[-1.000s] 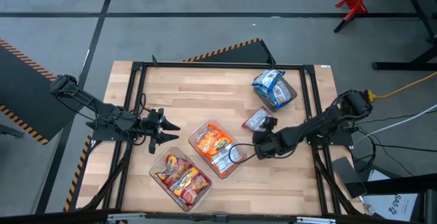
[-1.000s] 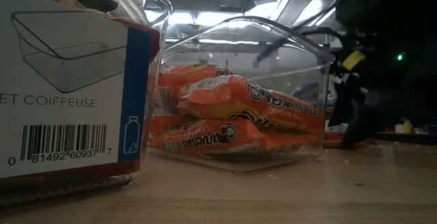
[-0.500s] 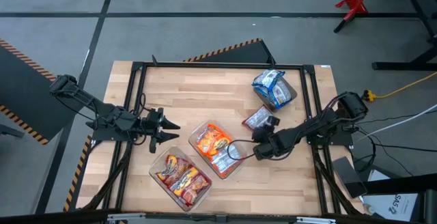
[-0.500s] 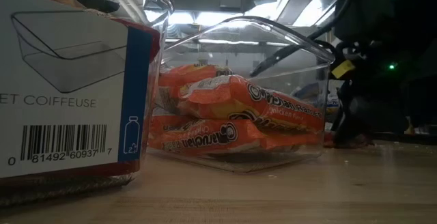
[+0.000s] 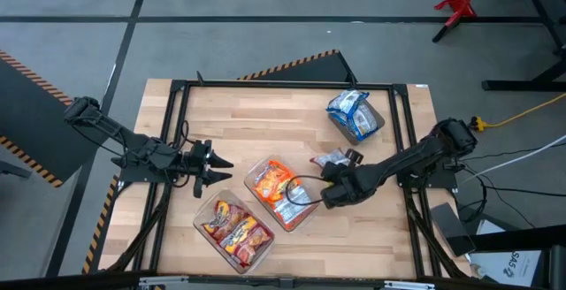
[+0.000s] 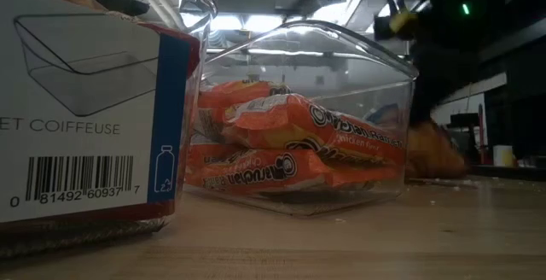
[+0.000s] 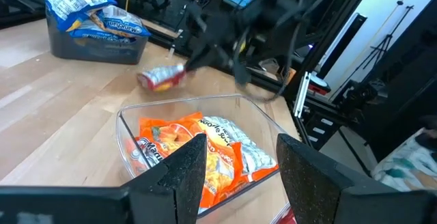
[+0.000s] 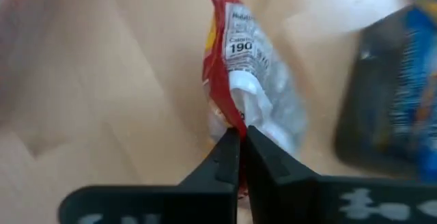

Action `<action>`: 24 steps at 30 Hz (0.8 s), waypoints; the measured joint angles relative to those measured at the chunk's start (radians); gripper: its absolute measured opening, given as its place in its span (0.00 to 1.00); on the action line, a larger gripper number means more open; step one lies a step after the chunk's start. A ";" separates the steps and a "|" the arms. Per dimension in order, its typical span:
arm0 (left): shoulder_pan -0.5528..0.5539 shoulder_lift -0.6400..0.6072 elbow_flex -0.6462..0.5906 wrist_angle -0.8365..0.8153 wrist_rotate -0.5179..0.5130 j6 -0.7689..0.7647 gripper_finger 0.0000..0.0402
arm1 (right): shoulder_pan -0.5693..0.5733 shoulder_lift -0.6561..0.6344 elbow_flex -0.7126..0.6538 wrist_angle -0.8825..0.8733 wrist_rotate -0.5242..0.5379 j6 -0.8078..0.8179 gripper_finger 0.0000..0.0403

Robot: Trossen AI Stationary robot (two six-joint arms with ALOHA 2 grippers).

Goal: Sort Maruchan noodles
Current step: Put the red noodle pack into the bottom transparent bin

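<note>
A red-and-white noodle packet (image 5: 327,159) is near the table's middle right, with my right gripper (image 5: 343,157) shut on it; it also shows in the right wrist view (image 8: 246,74) and the left wrist view (image 7: 162,78). A clear tub (image 5: 281,193) holds orange packets (image 7: 198,149). A second clear tub (image 5: 234,230) holds red packets. A dark grey tub (image 5: 355,118) holds blue packets. My left gripper (image 5: 212,164) waits open at the table's left, pointing at the clear tubs. My right gripper pinches the red packet's sealed end edge (image 8: 234,118) between its two fingertips. The fingers come from the table's right, slanting down, in line with the packet's length. The held end is raised. The packet reaches on toward the table's left, and whether its free end (image 7: 145,80) touches the wood I cannot tell.
The tub of orange packets stands just left of and nearer than the held packet. In the low view (image 6: 299,152) it sits beside a labelled tub (image 6: 85,101). Bare wood lies along the far edge and at the near right corner. A black frame (image 5: 283,85) rims the table.
My right gripper has moved a little toward the table's left edge, and the red packet has shifted the same way with it. In the low view the right arm has swung up and across behind the orange tub.
</note>
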 joint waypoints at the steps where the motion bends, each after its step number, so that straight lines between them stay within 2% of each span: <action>1: 0.000 0.000 0.000 0.000 0.000 0.000 0.43 | 0.000 -0.007 0.033 -0.038 0.015 0.019 0.00; 5: 0.000 0.000 0.000 0.001 0.001 -0.002 0.43 | 0.002 -0.043 0.160 -0.106 0.063 0.032 0.00; 13: 0.000 0.000 0.000 0.006 0.003 -0.002 0.43 | 0.001 -0.075 0.406 -0.073 0.155 -0.041 0.00; 19: 0.000 0.000 0.000 0.008 0.003 -0.003 0.43 | 0.001 -0.075 0.452 0.282 0.101 -0.208 0.00; 24: 0.000 -0.024 0.000 0.010 0.003 -0.035 0.43 | 0.015 0.003 0.455 0.647 0.005 -0.300 0.00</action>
